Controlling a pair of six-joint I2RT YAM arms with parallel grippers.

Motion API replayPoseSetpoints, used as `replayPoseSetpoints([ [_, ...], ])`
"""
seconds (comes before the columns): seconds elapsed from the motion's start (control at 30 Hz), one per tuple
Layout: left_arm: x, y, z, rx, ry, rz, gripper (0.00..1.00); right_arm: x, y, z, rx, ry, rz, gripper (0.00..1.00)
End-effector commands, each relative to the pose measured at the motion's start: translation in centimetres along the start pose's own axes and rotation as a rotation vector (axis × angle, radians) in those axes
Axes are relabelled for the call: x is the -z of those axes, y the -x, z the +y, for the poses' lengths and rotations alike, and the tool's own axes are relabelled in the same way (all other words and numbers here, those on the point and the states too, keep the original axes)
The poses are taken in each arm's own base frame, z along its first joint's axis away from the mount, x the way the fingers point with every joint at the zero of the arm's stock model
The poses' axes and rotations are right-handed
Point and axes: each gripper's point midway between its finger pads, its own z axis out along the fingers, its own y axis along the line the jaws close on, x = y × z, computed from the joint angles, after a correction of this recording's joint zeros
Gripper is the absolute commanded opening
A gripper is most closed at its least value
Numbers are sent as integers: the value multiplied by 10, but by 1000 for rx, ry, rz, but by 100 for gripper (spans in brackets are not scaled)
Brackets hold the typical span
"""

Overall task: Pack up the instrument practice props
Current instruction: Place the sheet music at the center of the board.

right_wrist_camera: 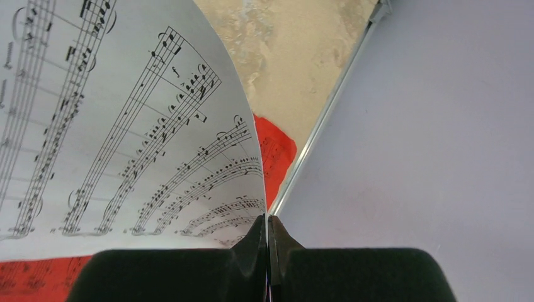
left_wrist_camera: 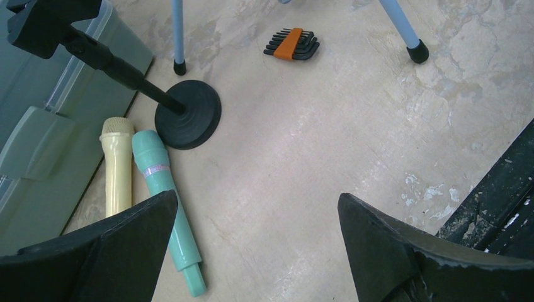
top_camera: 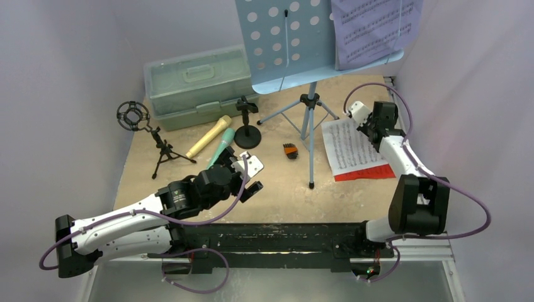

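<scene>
left fingers [left_wrist_camera: 94,258] spread wide near teal microphone [left_wrist_camera: 165,189] | right fingers [right_wrist_camera: 189,277] pinching white music sheet [right_wrist_camera: 126,126]

You see a matt table [left_wrist_camera: 352,145] with a mottled, patchy, stone-like finish. The tan microphone [left_wrist_camera: 117,170] and teal microphone [left_wrist_camera: 165,195] look like smooth plastic with a soft sheen. Your round stand base [left_wrist_camera: 192,116] is matt black and finely ridged. The white sheet [right_wrist_camera: 126,126] is thin, matt, curling paper, and the red sheet [right_wrist_camera: 274,154] is paper too. The case [top_camera: 189,85] is cloudy translucent plastic.
</scene>
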Motion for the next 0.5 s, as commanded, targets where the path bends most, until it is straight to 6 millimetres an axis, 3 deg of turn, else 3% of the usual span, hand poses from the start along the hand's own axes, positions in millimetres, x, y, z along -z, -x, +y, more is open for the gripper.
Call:
replayPoseSetpoints([
  [0.0,0,8,4,10,11,-42,99,-11,8,-33,-99,-183,-35,0],
  [0.3,-1,7,5,13,11,-41,99,-40,0,-34,-190,-289,-14,1],
  [0.47,-1,7,6,14,11,-40,99,-55,-8,-20,-188,-262,23,23],
])
